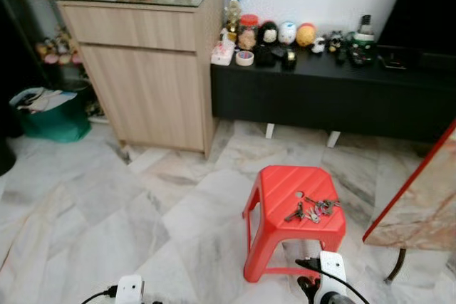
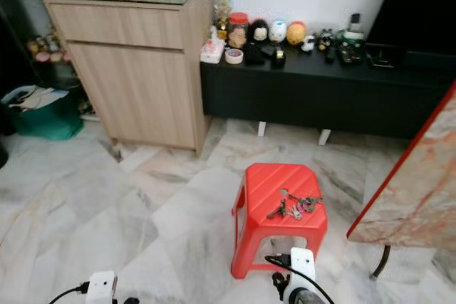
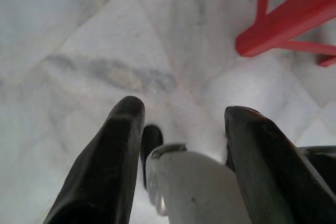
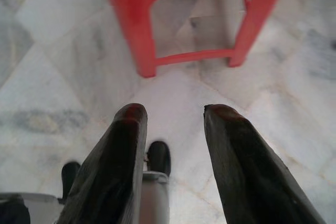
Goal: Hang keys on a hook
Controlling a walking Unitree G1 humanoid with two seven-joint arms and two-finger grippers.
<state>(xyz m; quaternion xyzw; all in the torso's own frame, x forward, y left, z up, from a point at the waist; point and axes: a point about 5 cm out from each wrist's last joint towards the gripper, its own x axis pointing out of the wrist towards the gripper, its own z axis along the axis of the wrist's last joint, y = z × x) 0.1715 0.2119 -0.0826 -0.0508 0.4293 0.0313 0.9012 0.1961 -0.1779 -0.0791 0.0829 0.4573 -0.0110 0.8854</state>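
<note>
We hang back — keys (image 1: 312, 209) lie untouched atop red stool (image 1: 281, 190); left end effector (image 3: 181, 129) and right end effector (image 4: 173, 124) both spread, empty, pointing floorward.

My two head eyes look forward and steeply down from standing height, a little offset from each other, and both take in the red stool (image 1: 294, 208) close before me, the marble floor (image 1: 107, 211), the wooden cabinet (image 1: 146, 69) and the black bench (image 1: 320, 94) farther off. My left wrist camera looks along its own fingers (image 3: 105, 166) down at the floor from close, catching the stool's leg. My right wrist camera looks along its fingers (image 4: 113, 166) at the stool's base, near.
</note>
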